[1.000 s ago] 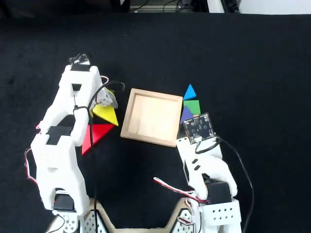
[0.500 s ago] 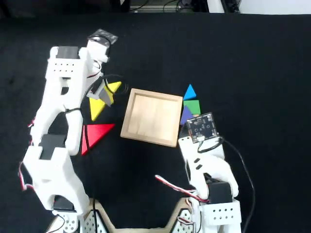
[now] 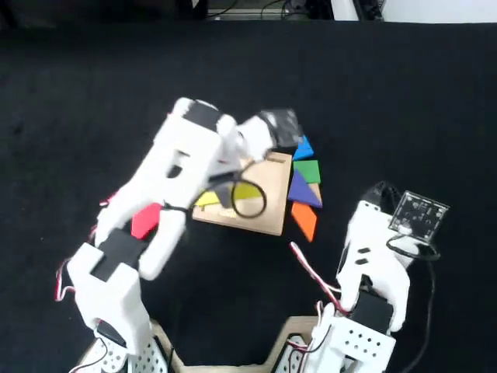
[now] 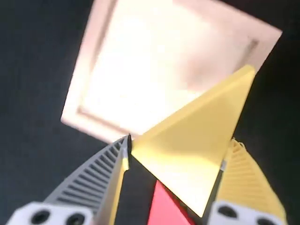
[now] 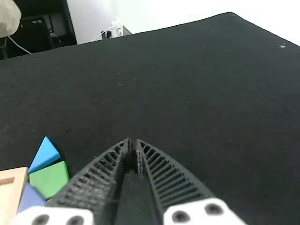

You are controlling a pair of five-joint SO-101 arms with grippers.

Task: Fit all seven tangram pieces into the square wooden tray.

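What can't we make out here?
High view: left arm covers most of the tray floor and part of the red triangle.
Left wrist view: tray blurred; red triangle mostly behind the yellow triangle in the left jaws.
Right wrist view: purple piece cut by the frame edge and the right jaws.

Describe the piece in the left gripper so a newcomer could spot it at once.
Start at the square wooden tray in the middle of the black table. Over it hangs the left gripper, shut on a large yellow triangle. That piece is yellow and held off the table, while the red triangle lies flat to the left of the tray.
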